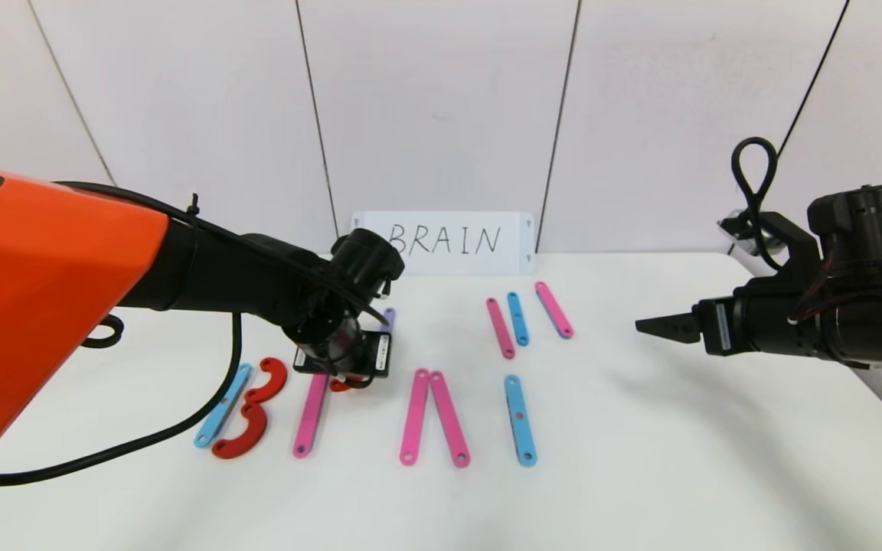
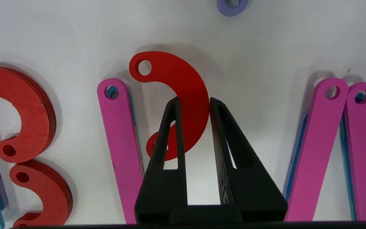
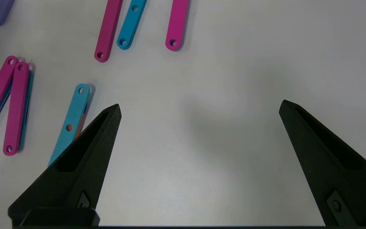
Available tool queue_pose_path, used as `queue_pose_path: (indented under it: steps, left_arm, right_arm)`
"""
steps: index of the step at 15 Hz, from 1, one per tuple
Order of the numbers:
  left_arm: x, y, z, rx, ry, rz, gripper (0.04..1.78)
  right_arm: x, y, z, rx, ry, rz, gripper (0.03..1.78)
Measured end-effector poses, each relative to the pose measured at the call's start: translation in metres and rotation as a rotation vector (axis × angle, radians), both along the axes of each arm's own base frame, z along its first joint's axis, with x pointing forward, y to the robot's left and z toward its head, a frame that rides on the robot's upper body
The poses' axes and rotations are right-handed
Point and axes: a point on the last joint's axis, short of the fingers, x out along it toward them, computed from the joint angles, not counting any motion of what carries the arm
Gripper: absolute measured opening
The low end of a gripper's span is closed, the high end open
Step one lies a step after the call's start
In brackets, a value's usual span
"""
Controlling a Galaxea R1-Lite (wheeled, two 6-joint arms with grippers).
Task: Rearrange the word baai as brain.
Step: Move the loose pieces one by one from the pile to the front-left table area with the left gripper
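- Left hand (image 2: 194, 103) pinched on a red curve (image 2: 183, 95), down at the surface (image 1: 640, 459) just beside a pink strip (image 1: 311, 413), second letter of the word.
- Right hand (image 3: 199, 108) spread wide, hovering at the right side, well apart from the pieces.
- Word laid across the surface: blue strip (image 1: 223, 405) with two red curves (image 1: 257, 409) at left, pink pair (image 1: 432, 417) meeting at the top, lone blue strip (image 1: 520, 419).
- Three strips (image 1: 529, 314) farther back, before the card (image 1: 445, 241) reading BRAIN.
- Purple strip (image 2: 232, 6) near the left hand, mostly hidden.
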Motion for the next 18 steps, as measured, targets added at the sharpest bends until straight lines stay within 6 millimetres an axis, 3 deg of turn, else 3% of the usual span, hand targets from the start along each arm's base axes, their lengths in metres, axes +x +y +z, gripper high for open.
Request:
queue_pose_path:
  steps: [18]
  left_arm:
    - [-0.0045, 0.0015, -0.0077, 0.006, -0.002, -0.066, 0.30]
  right_arm:
    - [0.0000, 0.0008, -0.0022, -0.002, 0.008, 0.004, 1.74]
